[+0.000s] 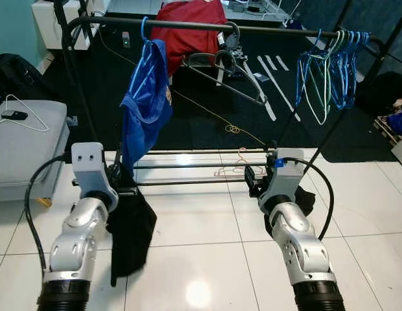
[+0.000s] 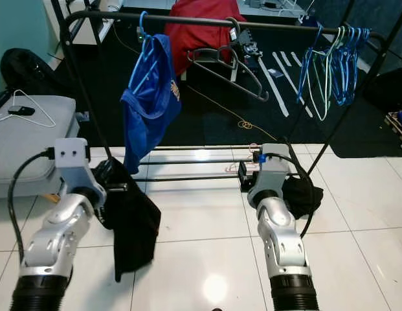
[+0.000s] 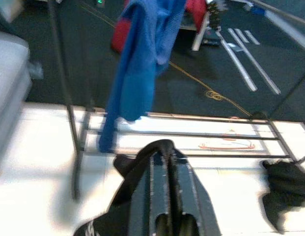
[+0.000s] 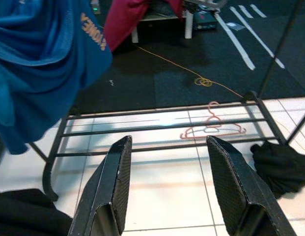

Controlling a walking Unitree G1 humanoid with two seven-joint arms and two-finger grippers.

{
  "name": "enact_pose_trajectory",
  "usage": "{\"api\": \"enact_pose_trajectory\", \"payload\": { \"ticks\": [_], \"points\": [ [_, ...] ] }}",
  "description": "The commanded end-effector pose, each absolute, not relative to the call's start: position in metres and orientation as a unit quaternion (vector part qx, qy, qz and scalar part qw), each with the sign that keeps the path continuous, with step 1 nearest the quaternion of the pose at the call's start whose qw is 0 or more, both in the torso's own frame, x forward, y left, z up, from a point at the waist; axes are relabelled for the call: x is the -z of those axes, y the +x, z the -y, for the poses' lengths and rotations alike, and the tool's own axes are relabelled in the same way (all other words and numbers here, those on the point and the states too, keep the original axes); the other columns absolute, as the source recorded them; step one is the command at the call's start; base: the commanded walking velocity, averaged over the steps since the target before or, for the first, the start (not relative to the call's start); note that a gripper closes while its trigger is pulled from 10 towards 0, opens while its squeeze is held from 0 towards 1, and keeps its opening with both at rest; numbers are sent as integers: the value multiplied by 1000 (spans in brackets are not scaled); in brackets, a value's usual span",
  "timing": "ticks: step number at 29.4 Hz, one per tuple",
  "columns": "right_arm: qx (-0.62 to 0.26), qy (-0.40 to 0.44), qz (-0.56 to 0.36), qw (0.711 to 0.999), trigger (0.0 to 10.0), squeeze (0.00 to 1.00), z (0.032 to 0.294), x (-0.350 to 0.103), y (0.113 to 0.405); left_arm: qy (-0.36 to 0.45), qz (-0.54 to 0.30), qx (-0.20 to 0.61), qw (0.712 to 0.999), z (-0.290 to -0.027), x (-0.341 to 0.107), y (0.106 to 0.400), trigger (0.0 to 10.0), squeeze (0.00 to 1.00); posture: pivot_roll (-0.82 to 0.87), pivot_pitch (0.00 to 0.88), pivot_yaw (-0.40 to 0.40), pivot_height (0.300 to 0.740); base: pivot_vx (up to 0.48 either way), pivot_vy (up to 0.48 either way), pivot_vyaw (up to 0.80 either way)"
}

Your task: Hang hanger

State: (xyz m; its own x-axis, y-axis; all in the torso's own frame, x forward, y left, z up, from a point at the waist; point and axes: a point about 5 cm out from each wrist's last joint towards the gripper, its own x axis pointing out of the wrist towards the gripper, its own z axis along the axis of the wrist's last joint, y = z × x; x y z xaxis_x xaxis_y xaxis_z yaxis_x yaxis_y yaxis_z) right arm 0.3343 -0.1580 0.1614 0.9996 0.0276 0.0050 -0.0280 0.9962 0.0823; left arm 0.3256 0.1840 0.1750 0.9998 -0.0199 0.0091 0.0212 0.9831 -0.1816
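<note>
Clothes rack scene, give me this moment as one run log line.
blue shirt on blue hanger on rack rail | left gripper shut on black garment | right gripper open, empty

Orange lettering on blue shirt, too blurred to read.

A light-blue hanger carrying a blue shirt hangs on the black rail, above and just ahead of the left gripper, which clamps black cloth.
</note>
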Motion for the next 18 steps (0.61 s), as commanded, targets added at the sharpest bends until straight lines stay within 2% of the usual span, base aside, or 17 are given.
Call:
{"api": "enact_pose_trajectory", "payload": {
  "ticks": [1, 4, 7, 18],
  "points": [
    [-3, 56, -2, 998, 10000, 0, 162, -158, 330, -130, -6, 34, 991, -175, -175, 322, 10000, 0, 26, 160, -46, 740, 0, 0, 0],
    [-16, 49, 8, 999, 10000, 0, 162, -159, 330, -131, -18, 37, 990, -164, -176, 323, 10000, 0, 36, 167, -52, 740, 0, 0, 0],
    [-36, 49, 17, 998, 10000, 0, 157, -159, 329, -101, -13, 56, 993, -155, -179, 323, 10000, 0, 35, 157, -60, 740, 0, 0, 0],
    [-33, 24, -4, 999, 10000, 0, 151, -166, 332, -18, 19, 52, 998, -157, -188, 330, 10000, 0, 29, 148, -99, 740, 0, 0, 0]
  ]
}}
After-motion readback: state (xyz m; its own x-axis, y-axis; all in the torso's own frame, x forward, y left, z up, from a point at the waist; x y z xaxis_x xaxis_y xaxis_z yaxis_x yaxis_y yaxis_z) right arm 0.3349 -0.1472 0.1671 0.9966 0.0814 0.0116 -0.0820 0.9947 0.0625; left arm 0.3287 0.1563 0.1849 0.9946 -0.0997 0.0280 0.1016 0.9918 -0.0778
